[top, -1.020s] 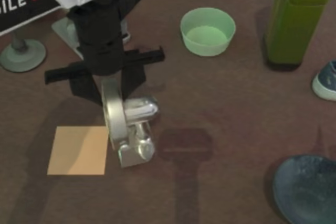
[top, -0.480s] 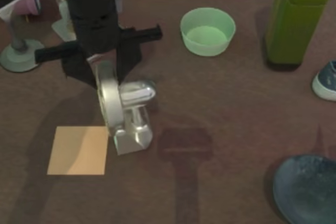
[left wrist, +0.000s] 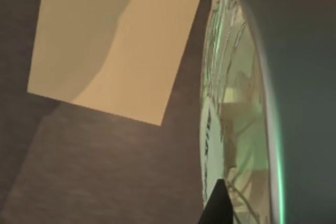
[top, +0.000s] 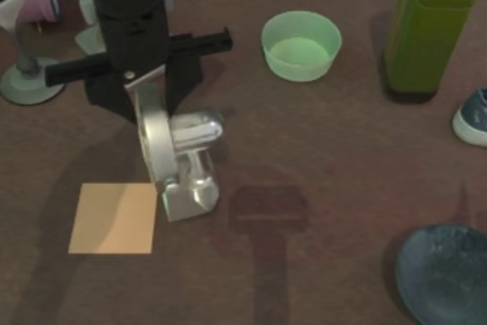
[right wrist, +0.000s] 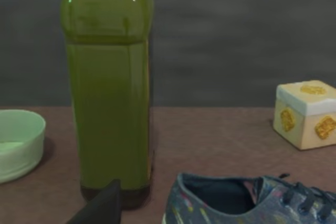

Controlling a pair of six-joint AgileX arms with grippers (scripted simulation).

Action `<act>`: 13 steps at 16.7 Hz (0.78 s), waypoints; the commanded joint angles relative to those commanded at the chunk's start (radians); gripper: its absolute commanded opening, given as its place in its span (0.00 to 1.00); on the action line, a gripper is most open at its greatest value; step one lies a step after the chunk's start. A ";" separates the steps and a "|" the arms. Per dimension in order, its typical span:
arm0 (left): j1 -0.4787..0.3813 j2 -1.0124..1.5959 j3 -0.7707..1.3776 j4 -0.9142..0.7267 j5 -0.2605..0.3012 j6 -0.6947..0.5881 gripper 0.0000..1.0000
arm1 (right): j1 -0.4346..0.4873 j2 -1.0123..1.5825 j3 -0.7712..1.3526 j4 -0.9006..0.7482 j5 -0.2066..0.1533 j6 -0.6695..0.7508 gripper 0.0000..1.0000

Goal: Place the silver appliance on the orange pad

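At the table's left sits the thin flat light-orange square pad (top: 112,218). Just at its three o'clock hangs the shiny silver appliance (top: 176,161), its round disc clamped in our left gripper (top: 144,100), which reaches down from twelve o'clock. We judge the carry is under way; next we shift toward nine o'clock and lower. Our right arm sits parked off the right edge, beyond the tall green bottle (top: 432,24).

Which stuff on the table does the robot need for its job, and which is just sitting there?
Needed: silver appliance, orange pad, left gripper holding the appliance's disc.

Just sitting there: green bowl, green bottle, shoe, dark plate, yellow-patterned box.
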State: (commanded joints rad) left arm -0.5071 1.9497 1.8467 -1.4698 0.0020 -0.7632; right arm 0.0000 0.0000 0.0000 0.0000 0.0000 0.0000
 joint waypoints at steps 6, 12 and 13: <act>0.040 -0.067 -0.097 0.015 0.001 -0.292 0.00 | 0.000 0.000 0.000 0.000 0.000 0.000 1.00; 0.110 -0.199 -0.271 0.058 0.002 -0.824 0.00 | 0.000 0.000 0.000 0.000 0.000 0.000 1.00; 0.122 -0.222 -0.301 0.067 0.002 -0.901 0.00 | 0.000 0.000 0.000 0.000 0.000 0.000 1.00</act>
State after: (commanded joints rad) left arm -0.3856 1.7281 1.5454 -1.4029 0.0042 -1.6641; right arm 0.0000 0.0000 0.0000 0.0000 0.0000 0.0000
